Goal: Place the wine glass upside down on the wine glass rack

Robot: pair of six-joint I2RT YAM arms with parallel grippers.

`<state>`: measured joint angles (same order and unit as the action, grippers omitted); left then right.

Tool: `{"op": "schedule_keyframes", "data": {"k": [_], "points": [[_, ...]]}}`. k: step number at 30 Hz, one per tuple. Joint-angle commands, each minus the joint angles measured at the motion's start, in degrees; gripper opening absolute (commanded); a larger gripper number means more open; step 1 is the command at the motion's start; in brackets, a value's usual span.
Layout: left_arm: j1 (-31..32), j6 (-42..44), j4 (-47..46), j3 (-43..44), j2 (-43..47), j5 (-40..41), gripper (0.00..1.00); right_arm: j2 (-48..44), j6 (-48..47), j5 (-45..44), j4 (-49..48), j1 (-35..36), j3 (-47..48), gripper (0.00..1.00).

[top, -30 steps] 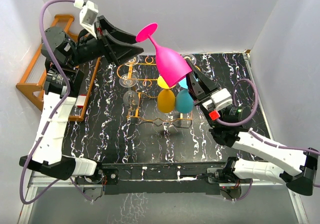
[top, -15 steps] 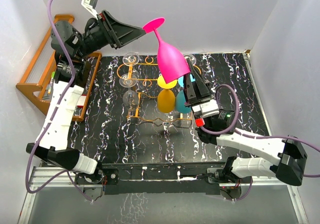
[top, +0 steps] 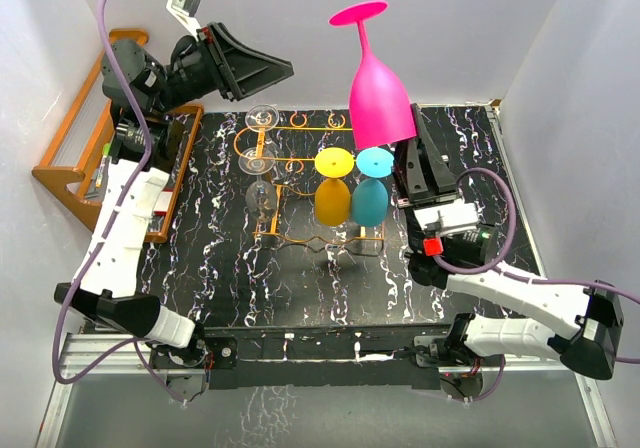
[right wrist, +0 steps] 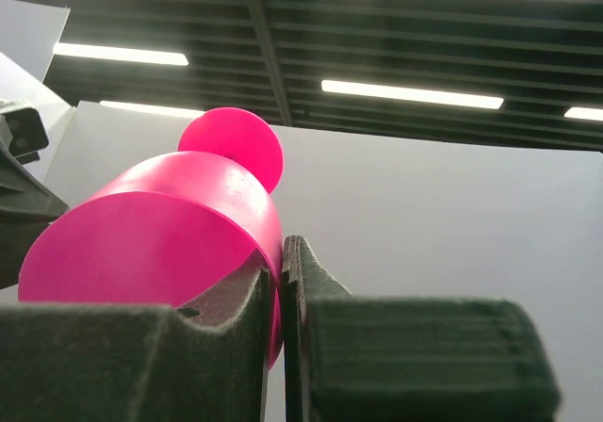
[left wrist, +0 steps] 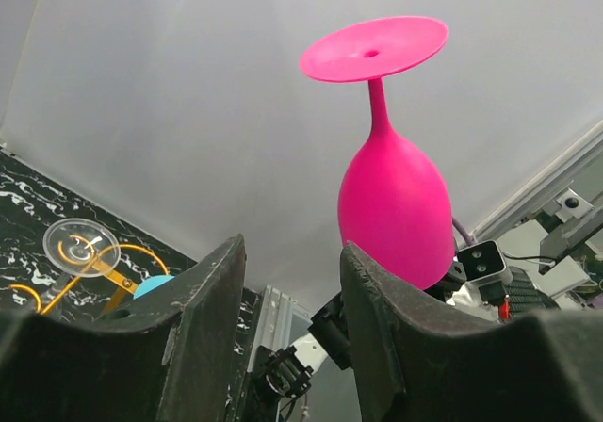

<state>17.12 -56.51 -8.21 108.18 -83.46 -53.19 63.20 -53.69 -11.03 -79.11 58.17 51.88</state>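
Marble-black table [top: 300, 268] filled the floor of the booth, with the orange wine glass rack [top: 300, 121] standing toward its 12 o'clock edge, a yellow glass [top: 332, 196] and a teal glass [top: 369, 198] hanging bowl-down from it. At 3 o'clock of the rack the right gripper [top: 408, 140] pointed upward, its fingers [right wrist: 415, 347] pinched tight on the rim of the pink wine glass [top: 378, 93]. That glass stood inverted in the air, foot uppermost, near the rack's 2 o'clock corner and touching no wire. Over at 10 o'clock the left gripper [top: 285, 68] hung raised, its fingers [left wrist: 207, 309] parted partway with nothing between them, apart from the glass.
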Motion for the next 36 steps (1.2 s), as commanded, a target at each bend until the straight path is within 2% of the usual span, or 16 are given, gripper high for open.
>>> {"op": "schedule_keyframes", "data": {"k": [1, 4, 15, 32, 36], "points": [[-0.34, -6.59, -8.07, -0.73, -0.37, -0.17, 0.44, -0.47, 1.02, -0.12, 0.07, 0.00, 1.94, 0.08], [-0.30, -10.15, -9.12, -0.21, -1.03, 1.35, 0.45, 1.86, 0.61, 0.53, -0.76, -0.04, 2.70, 0.08], [-0.25, -14.47, -13.36, 1.69, -3.32, 4.23, 0.42, 11.49, -2.69, 0.07, -4.65, -0.01, 8.99, 0.08], [-0.15, -14.94, -16.96, 0.76, -5.53, 4.70, 0.39, 15.64, -2.70, 1.35, -4.55, 0.88, 10.04, 0.08], [0.05, -15.03, -17.33, 0.00, -5.56, 4.21, 0.34, 16.74, -3.69, 1.30, -4.56, 0.85, 10.97, 0.08]]}}
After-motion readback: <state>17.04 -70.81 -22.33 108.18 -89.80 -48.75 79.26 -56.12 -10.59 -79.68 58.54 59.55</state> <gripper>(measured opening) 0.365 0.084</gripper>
